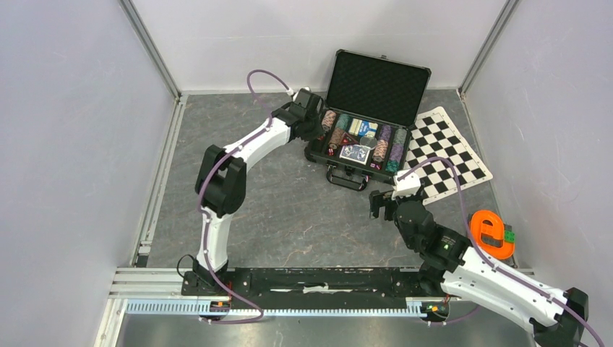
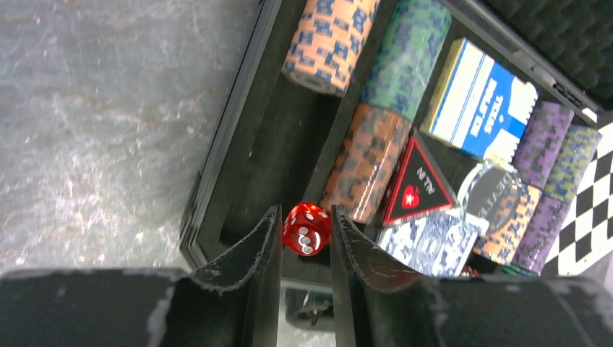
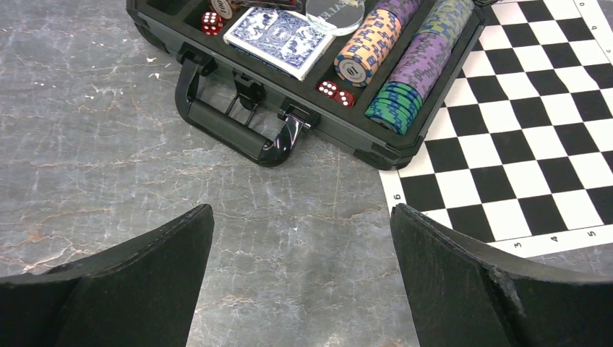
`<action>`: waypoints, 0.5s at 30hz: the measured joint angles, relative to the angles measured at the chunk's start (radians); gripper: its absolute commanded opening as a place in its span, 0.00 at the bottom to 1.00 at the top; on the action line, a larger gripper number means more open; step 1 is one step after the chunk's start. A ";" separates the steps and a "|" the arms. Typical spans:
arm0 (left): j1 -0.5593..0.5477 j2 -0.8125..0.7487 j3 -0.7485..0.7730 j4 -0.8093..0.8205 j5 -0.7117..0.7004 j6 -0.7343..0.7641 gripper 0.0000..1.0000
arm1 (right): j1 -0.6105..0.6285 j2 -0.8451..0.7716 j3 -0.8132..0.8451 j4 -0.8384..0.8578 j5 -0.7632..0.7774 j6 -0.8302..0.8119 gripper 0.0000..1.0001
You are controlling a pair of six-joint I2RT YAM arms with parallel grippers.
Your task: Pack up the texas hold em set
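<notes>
Left gripper (image 2: pixel 305 212) pinched a red die (image 2: pixel 308 231) between narrow jaws, over the empty slot at the left end of the open black case (image 1: pixel 376 81), beside the orange chip stacks (image 2: pixel 329 40). The case sat toward the table's (image 1: pixel 289 210) far edge, its right corner on the checkered mat (image 3: pixel 520 130), with the blue deck (image 3: pixel 275 36) and triangular marker (image 2: pixel 416 186) inside. Right gripper (image 3: pixel 301 211) hung wide apart, holding nothing, above the table near the case handle (image 3: pixel 231 126).

Lab cell (white panel walls (image 1: pixel 65 144))
</notes>
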 measured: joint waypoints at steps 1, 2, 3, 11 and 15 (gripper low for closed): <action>0.001 0.025 0.030 -0.005 -0.006 0.003 0.17 | 0.000 0.005 0.000 0.000 0.005 -0.002 0.98; 0.003 0.048 0.059 -0.009 -0.007 0.007 0.18 | 0.000 0.011 0.000 0.002 0.010 -0.004 0.98; 0.004 0.069 0.084 -0.014 -0.008 0.010 0.21 | 0.000 0.015 0.000 0.004 0.013 -0.007 0.98; 0.021 0.154 0.167 -0.081 -0.004 0.029 0.58 | 0.000 0.077 0.000 0.051 0.022 -0.027 0.98; 0.028 0.154 0.169 -0.101 0.004 0.045 0.61 | 0.000 0.172 0.025 0.045 0.016 -0.034 0.93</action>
